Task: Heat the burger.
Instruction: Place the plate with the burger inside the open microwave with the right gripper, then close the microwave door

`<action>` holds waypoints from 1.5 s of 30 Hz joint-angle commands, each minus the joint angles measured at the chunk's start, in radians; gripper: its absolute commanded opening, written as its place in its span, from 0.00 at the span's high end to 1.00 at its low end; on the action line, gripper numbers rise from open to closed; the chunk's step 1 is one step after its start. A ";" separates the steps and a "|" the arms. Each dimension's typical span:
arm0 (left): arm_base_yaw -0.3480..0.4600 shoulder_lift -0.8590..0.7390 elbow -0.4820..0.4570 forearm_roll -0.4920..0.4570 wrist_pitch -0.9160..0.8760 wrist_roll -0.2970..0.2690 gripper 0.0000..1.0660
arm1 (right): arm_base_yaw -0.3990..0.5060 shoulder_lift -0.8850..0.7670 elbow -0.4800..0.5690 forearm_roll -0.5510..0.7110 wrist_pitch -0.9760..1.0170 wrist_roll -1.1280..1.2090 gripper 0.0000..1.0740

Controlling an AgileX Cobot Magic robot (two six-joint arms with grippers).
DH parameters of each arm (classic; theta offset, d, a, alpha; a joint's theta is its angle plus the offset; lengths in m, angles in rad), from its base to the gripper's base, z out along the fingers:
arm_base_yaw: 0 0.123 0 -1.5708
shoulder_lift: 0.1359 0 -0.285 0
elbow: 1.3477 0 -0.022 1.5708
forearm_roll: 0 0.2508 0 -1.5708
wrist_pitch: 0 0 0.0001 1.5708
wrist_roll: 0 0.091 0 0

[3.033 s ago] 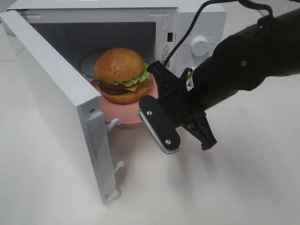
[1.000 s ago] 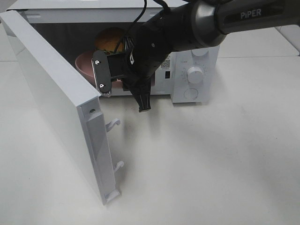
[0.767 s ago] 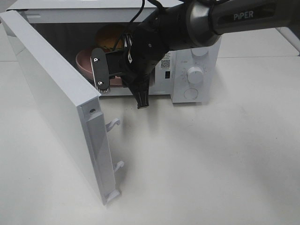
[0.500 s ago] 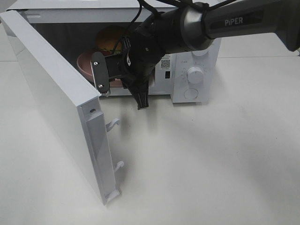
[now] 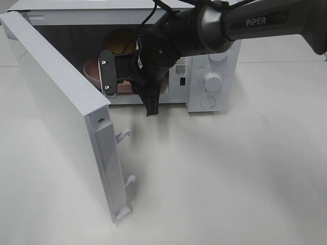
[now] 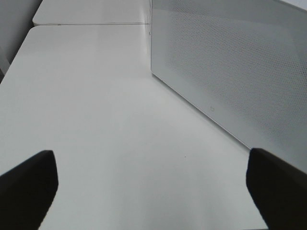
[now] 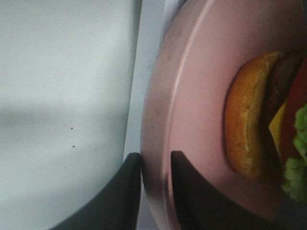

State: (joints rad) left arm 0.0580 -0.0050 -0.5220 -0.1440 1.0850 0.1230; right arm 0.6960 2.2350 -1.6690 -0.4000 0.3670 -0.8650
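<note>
Logging from the overhead camera: the white microwave oven (image 5: 225, 76) stands at 12 o'clock on the white table (image 5: 230, 178). Its white door (image 5: 61, 102) hangs open, running from 11 o'clock down towards 7 o'clock.

The round burger with a glossy brown bun (image 5: 118, 42) sits on a round pink plate (image 5: 91, 71) inside the dark cavity, at about 11 o'clock. Most of it is hidden behind the arm, but the right wrist camera shows bun, patty, cheese and lettuce resting on the plate.

My right gripper (image 7: 154, 158) reaches in from 2 o'clock. Its fingers stand narrow, one on either side of the plate's rim. I cannot tell whether they pinch the rim or stand just free of it.

My left gripper (image 6: 149, 163) is out of the overhead view. Its own camera shows the fingers spread wide with nothing between them, hovering over bare table beside a white dotted panel.

Progress, as I judge it:
- **Done:** the door is open, and the plate and burger are in the cavity.
- **Not confirmed:** whether the plate rests flat. Its near rim lies close to the front sill.
- **Left:** let go, draw the right arm out past the door, shut the door, and turn the round white knob (image 5: 212, 80).
</note>
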 commanded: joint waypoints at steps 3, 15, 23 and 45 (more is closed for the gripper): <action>0.004 -0.015 0.004 -0.001 -0.012 -0.001 0.06 | -0.003 -0.009 -0.008 -0.013 -0.017 0.014 0.63; 0.004 -0.015 0.004 -0.001 -0.012 -0.001 0.06 | -0.003 -0.009 -0.008 -0.039 -0.027 0.059 0.56; 0.004 -0.015 0.004 -0.001 -0.012 -0.001 0.06 | -0.002 -0.034 -0.003 -0.039 -0.017 0.089 0.36; 0.004 -0.015 0.004 -0.001 -0.012 -0.001 0.06 | -0.003 -0.295 0.301 -0.036 -0.066 0.164 0.30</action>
State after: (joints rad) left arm 0.0580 -0.0050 -0.5220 -0.1440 1.0850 0.1230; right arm 0.6960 1.9550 -1.3750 -0.4320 0.3100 -0.7250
